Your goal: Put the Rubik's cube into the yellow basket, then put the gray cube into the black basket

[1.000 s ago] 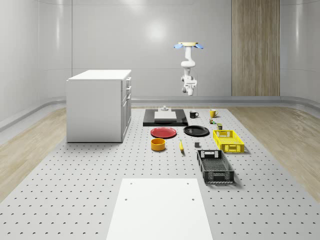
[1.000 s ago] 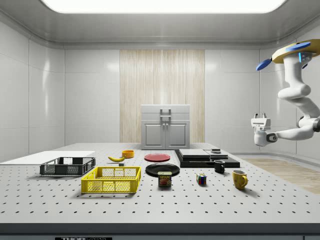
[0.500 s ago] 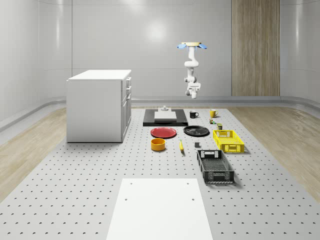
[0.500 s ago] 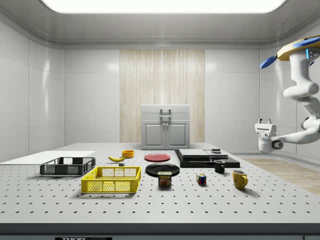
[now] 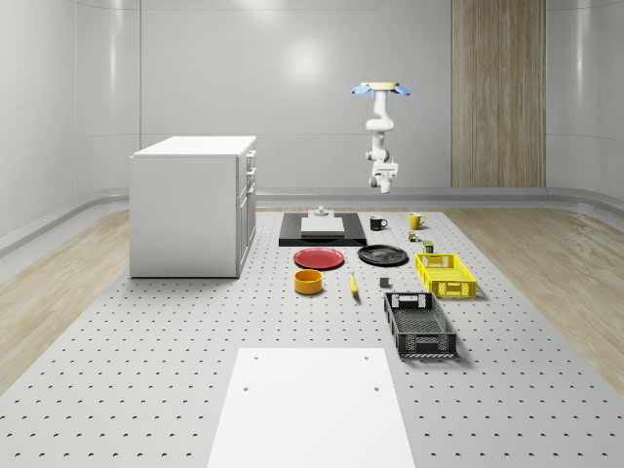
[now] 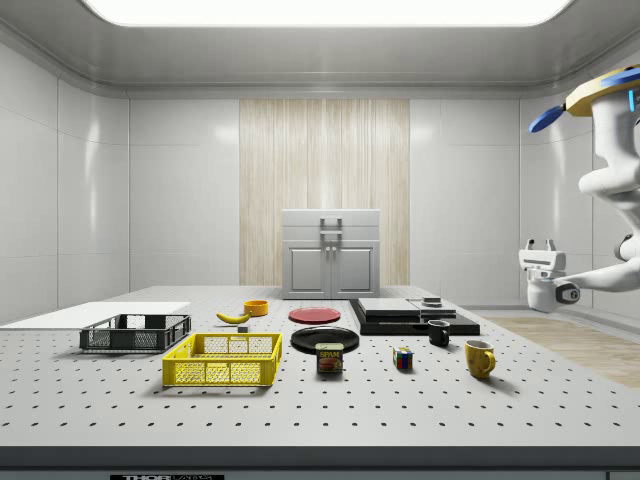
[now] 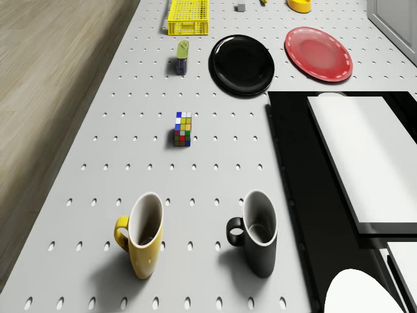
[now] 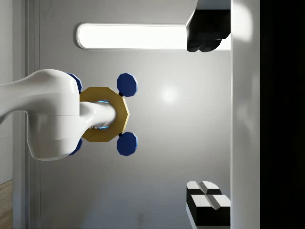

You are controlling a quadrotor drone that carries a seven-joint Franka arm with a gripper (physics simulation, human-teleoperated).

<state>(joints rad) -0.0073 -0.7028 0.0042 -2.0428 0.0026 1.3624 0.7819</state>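
- Gripper was seen held in the air, up and off to the side view's right of the yellow mug, with its fingers pointed upward.
- Its fingers were spread wide apart in the wrist view, and nothing was held between them.
- The drone was seen hovering high above the gripper, also to the side view's right of the yellow mug and well above table level.
- The Rubik's cube was found resting on the table near the yellow mug, on the mug's side view left.
- The yellow basket was set farther from the yellow mug than the Rubik's cube, on that same side.
- The black basket was placed farther still from the yellow mug, past the yellow basket.
- The gray cube lay on the table well apart from the yellow mug, beside the two baskets.
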